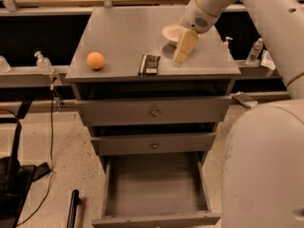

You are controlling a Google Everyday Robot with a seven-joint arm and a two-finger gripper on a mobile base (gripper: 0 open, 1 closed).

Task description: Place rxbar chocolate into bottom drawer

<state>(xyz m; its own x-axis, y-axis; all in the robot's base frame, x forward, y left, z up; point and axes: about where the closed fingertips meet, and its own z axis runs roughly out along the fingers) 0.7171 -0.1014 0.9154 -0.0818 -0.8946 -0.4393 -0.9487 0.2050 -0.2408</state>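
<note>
The rxbar chocolate (149, 64), a dark flat bar with a small white label, lies on the grey cabinet top (123, 37) near its front edge. The bottom drawer (156, 186) is pulled out and its grey box interior shows nothing inside. My gripper (184, 49) hangs above the cabinet top, to the right of the bar and a little behind it, apart from it. It holds nothing that I can see.
An orange (95, 60) sits at the front left of the cabinet top. A white bowl (172, 32) stands behind the gripper. Two shallower drawers with round knobs (155, 112) are above the bottom drawer. Bottles stand on side ledges (43, 63).
</note>
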